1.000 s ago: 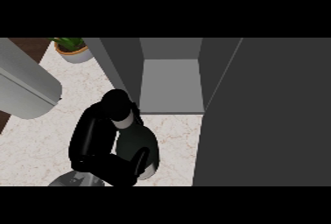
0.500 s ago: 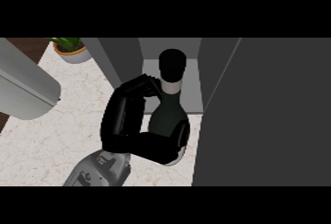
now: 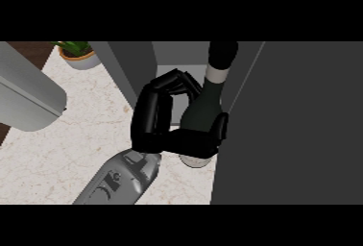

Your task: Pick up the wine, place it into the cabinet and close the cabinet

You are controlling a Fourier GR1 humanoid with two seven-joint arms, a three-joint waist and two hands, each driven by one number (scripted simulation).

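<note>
From the head view, one black hand (image 3: 174, 129) comes up from the lower edge on a grey forearm (image 3: 117, 182). Its fingers (image 3: 170, 86) and thumb are curled around the wine bottle (image 3: 202, 113), so the hand is holding it. I cannot tell which of the two hands it is. The bottle is dark green with a pale band below its black top, and it leans a little, with the neck toward the upper edge. Its bottom shows just under the hand, above the counter (image 3: 64, 158).

The bottle is at the mouth of the cabinet (image 3: 177, 55). The neck is already between the two sides of the opening, and the body is just beside the dark cabinet door (image 3: 297, 125), which stands open at the right. The room between the left wall (image 3: 131, 67) of the cabinet and the door edge is narrow; the hand and bottle fill most of it.

To the left, a grey rounded object (image 3: 28, 103) lies near the edge, and a potted plant (image 3: 78, 53) stands in the far corner, well apart from the hand.
</note>
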